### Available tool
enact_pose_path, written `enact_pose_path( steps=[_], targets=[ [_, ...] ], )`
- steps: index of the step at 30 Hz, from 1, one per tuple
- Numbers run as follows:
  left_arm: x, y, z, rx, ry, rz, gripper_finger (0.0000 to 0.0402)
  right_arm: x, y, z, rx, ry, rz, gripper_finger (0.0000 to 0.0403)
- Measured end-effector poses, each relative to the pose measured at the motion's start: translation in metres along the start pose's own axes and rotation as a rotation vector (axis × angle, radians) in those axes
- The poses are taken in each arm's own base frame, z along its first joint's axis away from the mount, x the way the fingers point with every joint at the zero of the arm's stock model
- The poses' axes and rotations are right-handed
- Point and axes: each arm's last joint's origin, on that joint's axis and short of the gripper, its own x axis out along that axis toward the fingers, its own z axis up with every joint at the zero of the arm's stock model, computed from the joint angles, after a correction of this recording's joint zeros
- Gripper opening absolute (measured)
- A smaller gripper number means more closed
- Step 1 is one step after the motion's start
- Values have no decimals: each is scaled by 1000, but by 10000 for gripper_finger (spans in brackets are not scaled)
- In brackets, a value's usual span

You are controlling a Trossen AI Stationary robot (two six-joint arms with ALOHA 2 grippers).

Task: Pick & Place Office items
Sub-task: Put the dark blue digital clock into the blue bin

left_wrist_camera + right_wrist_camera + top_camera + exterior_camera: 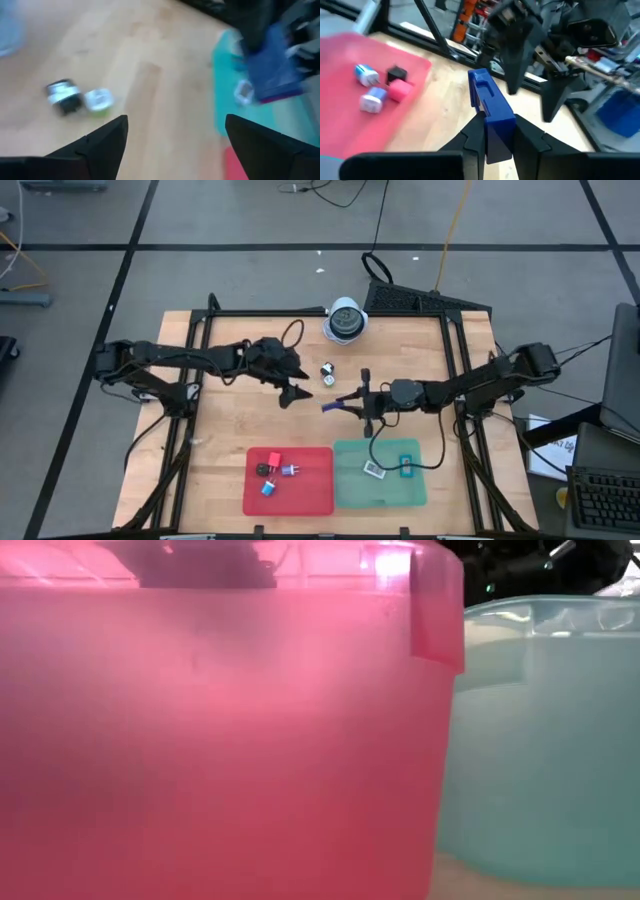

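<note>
Blue plastic is what the right gripper [492, 131] has pinched between its fingers, a small blue clip [490, 107] held only by its lower end, so most of the piece sticks out past the tips; my worry is that a quick swing toward the trays could twist it in that narrow hold and let it drop on the wooden table [230, 430] short of the mark. The second risk is crowding: the left gripper [293, 392] hangs at about nine o'clock from the right one, near it, jaws spread wide and empty, and a careless move by either arm could knock them together. The right arm reaches in low from three o'clock, stretched nearly flat toward the middle of the table; the left arm comes from nine o'clock with its wrist dipped. Two small pieces, a black-and-white piece [327, 367] and a white-and-green piece [327, 380], lie at twelve o'clock from the clip, not yet picked. The red tray [315, 490] at six o'clock holds four pieces, the green tray [350, 490] beside it two
</note>
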Motion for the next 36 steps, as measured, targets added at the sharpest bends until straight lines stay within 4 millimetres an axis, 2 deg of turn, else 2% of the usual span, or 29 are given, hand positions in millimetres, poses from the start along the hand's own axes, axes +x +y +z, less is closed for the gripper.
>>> enact_pose_path(
  steps=[3, 9, 15, 20, 23, 27, 32, 36],
  targets=[
    [-12, -2, -2, 66, -27, 67, 339, -9, -2, 8, 76, -2, 63, 54],
    [-39, -4, -17, 99, -134, 75, 331, -27, -7, 20, 215, -1, 154, 54],
    [-71, 3, -54, 60, -272, 194, 322, -36, -6, 26, 270, -12, 283, 54],
    [-86, 11, -88, 30, -447, 250, 325, -36, 2, 25, 352, -24, 535, 54],
    [-90, 14, -102, 25, -535, 228, 331, -38, 8, 20, 396, -4, 625, 54],
    [-92, 17, -114, 34, -599, 211, 336, -45, 21, 1, 454, 91, 594, 54],
    [-92, 18, -117, 30, -624, 202, 334, -60, 43, -22, 544, 166, 603, 54],
    [-93, 18, -117, 29, -626, 200, 327, -75, 58, -34, 550, 135, 612, 54]
  ],
)
